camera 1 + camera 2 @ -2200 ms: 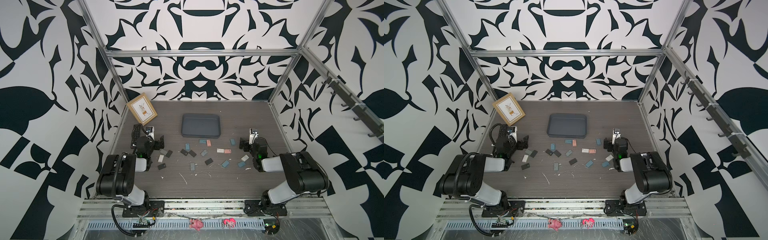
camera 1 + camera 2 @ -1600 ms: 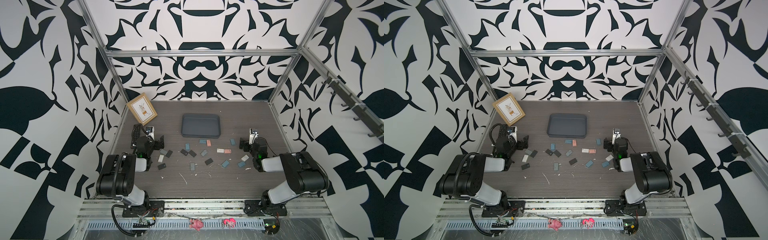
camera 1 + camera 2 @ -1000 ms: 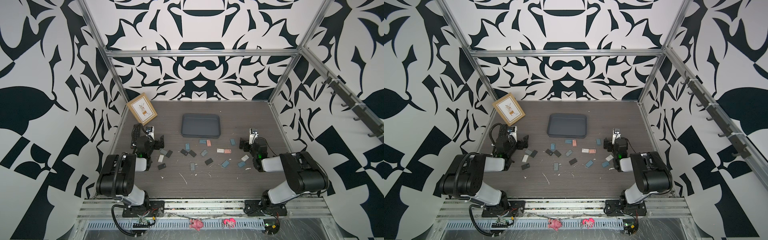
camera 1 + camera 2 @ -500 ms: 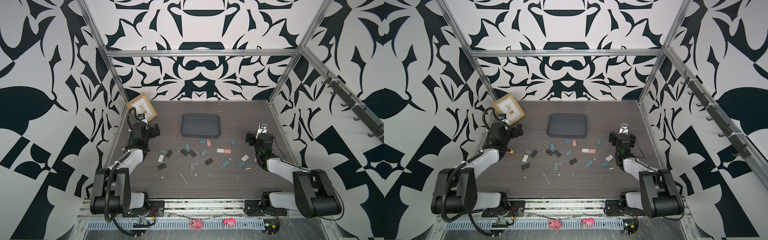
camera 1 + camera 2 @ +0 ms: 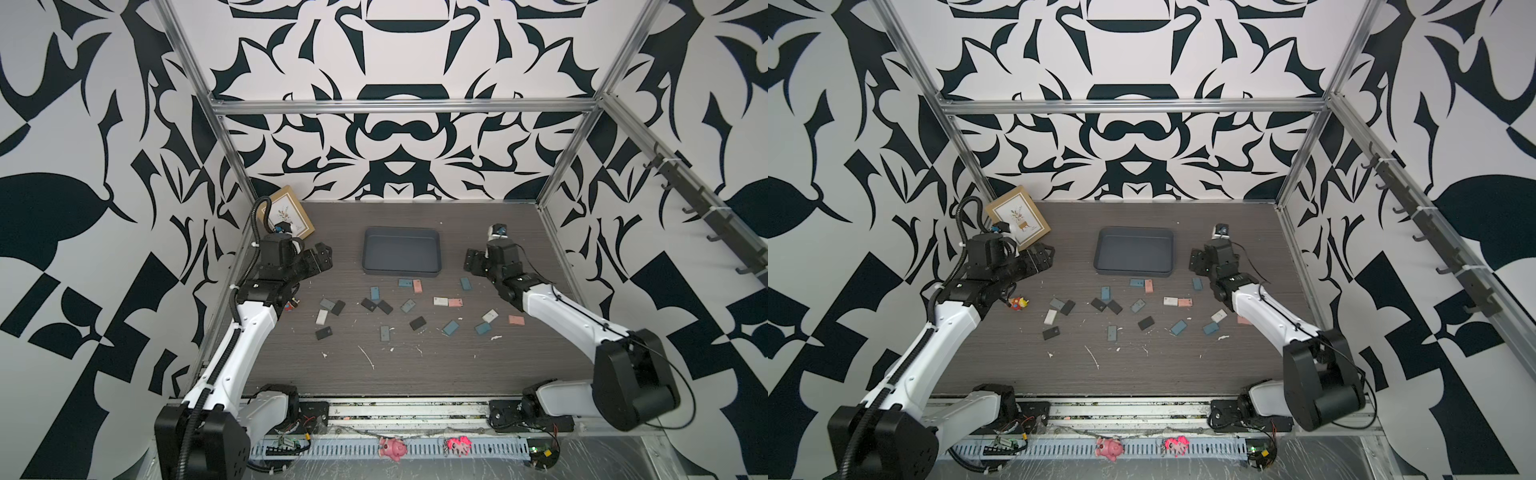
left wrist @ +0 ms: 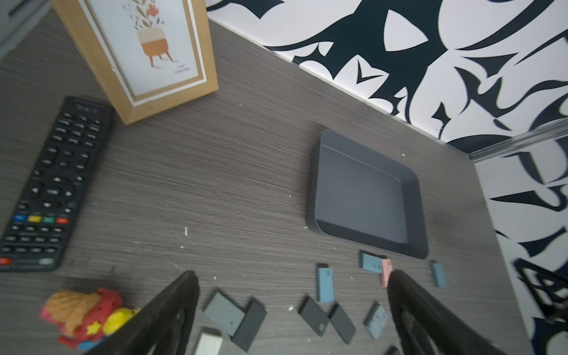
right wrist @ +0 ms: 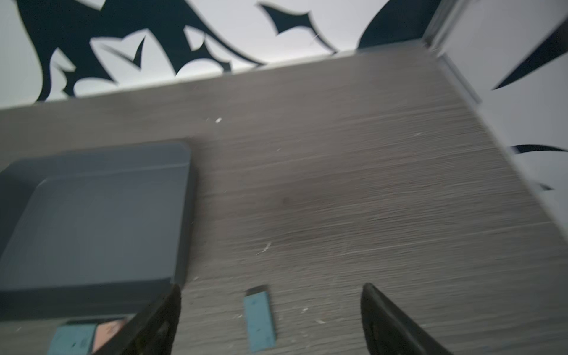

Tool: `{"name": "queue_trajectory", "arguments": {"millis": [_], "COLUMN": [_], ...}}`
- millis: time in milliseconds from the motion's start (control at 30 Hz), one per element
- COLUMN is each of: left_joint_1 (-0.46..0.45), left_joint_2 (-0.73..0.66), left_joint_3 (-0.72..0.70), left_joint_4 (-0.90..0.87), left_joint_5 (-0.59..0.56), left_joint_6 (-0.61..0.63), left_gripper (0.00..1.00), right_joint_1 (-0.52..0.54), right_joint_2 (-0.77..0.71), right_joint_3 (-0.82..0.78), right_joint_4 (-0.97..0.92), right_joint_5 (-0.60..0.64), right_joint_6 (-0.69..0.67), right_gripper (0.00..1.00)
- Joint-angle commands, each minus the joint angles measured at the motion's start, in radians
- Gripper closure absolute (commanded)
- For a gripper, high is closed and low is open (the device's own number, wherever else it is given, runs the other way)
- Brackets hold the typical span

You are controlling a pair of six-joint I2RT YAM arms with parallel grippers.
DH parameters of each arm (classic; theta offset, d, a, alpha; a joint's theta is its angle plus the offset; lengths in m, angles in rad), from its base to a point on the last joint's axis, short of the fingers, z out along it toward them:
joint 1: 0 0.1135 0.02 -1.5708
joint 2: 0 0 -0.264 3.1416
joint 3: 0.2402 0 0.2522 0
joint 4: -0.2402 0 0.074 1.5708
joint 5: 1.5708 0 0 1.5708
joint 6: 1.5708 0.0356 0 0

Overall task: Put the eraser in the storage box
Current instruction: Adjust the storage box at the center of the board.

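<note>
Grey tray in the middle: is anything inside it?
Nothing. The storage box is empty: its whole floor shows bare in both top views. The nearest erasers lie on the table just outside its near wall. What is underneath it cannot be seen.

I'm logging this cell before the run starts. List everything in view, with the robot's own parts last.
storage box: one, dark grey, back middle of the table, empty
erasers: about nineteen, blue, grey, black, white and pink, scattered in front of the storage box
picture frame: one, tan, back left corner
remote control: one, black, beside the picture frame
toy figure: one, red and yellow, left of the erasers
soft toys: two, pink, on the front rail
left gripper: black, open, left of the storage box
right gripper: black, open, right of the storage box
</note>
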Motion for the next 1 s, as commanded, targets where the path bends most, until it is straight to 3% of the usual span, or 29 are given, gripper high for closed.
{"name": "queue_trajectory", "arguments": {"millis": [0, 233, 400, 500, 700, 967], "left_joint_1": [0.001, 0.001, 0.001, 0.001, 0.002, 0.001], "left_joint_2": [-0.001, 0.074, 0.144, 0.182, 0.281, 0.342], "left_joint_3": [-0.034, -0.054, -0.030, -0.041, -0.018, -0.008], "left_joint_4": [-0.059, -0.002, 0.010, 0.060, 0.085, 0.106], "left_joint_5": [0.093, 0.265, 0.308, 0.359, 0.390, 0.403], "left_joint_6": [-0.110, -0.180, -0.190, -0.221, -0.224, -0.234], "left_gripper": [0.01, 0.01, 0.01, 0.01, 0.01, 0.01], "right_joint_1": [0.078, 0.147, 0.150, 0.150, 0.150, 0.134], "right_joint_2": [0.108, 0.345, 0.450, 0.527, 0.583, 0.616], "right_joint_3": [0.099, 0.307, 0.413, 0.492, 0.546, 0.588], "right_joint_4": [-0.134, -0.232, -0.266, -0.313, -0.311, -0.317], "right_joint_5": [-0.011, -0.025, -0.026, -0.017, 0.017, 0.032], "right_joint_6": [0.094, 0.138, 0.142, 0.137, 0.118, 0.094], "right_gripper": [0.14, 0.29, 0.34, 0.45, 0.54, 0.75]}}
